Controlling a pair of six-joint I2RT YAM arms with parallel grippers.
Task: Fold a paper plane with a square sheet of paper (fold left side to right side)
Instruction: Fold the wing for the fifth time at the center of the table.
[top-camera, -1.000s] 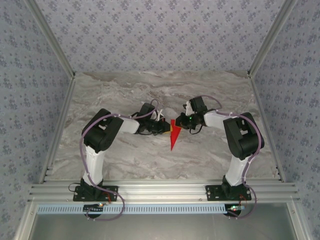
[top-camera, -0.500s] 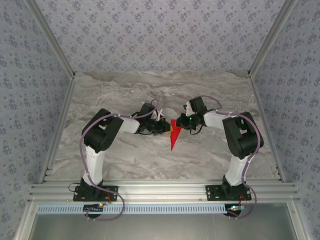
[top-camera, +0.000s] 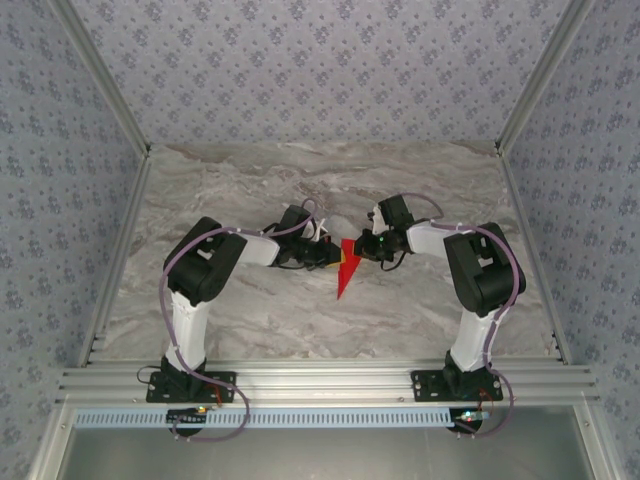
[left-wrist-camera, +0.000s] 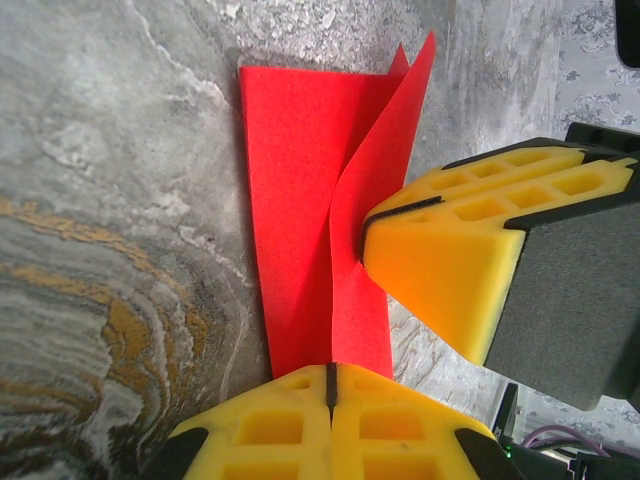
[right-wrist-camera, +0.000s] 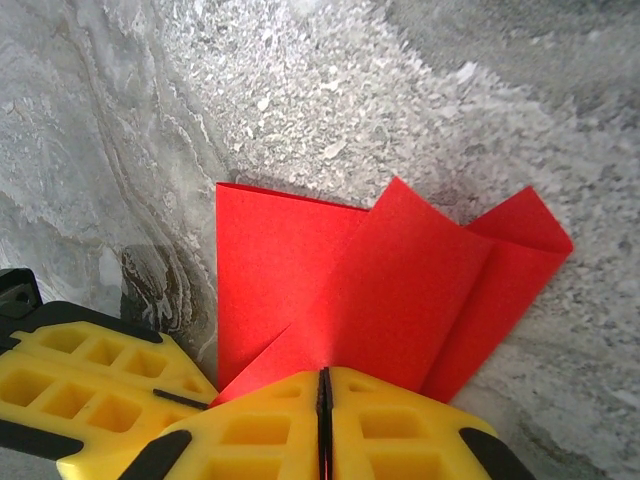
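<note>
Currently the paper plane (top-camera: 345, 274) lies near the middle of the marble table (top-camera: 240, 315), a narrow red wedge with its sharp point aimed at the table's near edge and its broad end toward the table's far side. From overhead I see both arms reaching to the table's middle and meeting over that broad end, the left gripper (top-camera: 333, 257) coming from the table's left half and the right gripper (top-camera: 359, 249) from its right half, close beside one another. Left wrist view: my left fingers (left-wrist-camera: 270, 430) are pressed together, seam shut, tips at the paper's edge; whether they nip it or only pin it to the table I cannot tell. One layer lies flat on the marble and a second flap curls up off it in a soft bend. Right wrist view: my right fingers (right-wrist-camera: 400, 440) are nearly closed, and the raised flap runs into their seam. The flap's far corner stands clear of the table
</note>
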